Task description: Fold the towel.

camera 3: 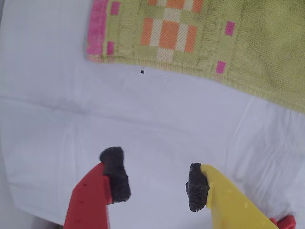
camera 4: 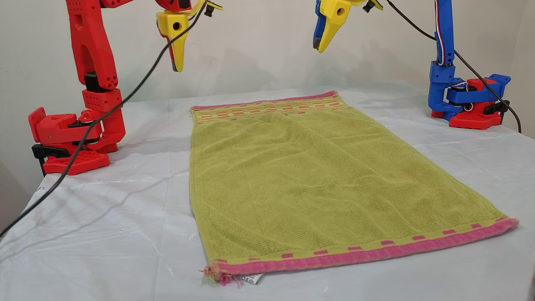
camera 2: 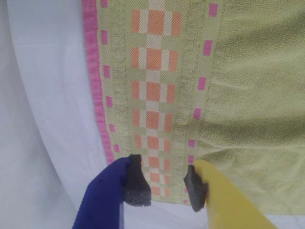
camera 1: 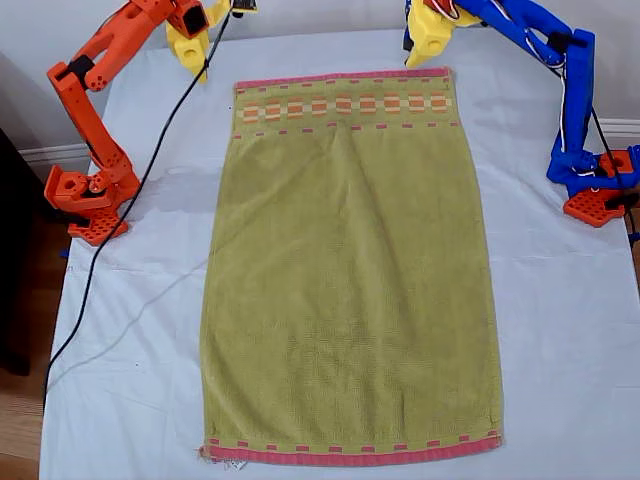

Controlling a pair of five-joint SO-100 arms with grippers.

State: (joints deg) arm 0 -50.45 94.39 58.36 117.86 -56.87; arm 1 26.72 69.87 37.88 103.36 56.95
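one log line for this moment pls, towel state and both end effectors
towel: flat, unfolded on white sheet | first end effector: open, raised over checked-band corner | second end effector: open, raised over sheet beside other checked-band corner | fold: not begun

One towel (camera 1: 350, 270), one white sheet (camera 1: 560, 340), two arms, two grippers and two black cables

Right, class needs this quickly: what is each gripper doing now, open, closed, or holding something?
My first gripper: jaws open, empty, above the olive-green terry towel.
My second gripper: jaws open, empty, above the white table sheet.
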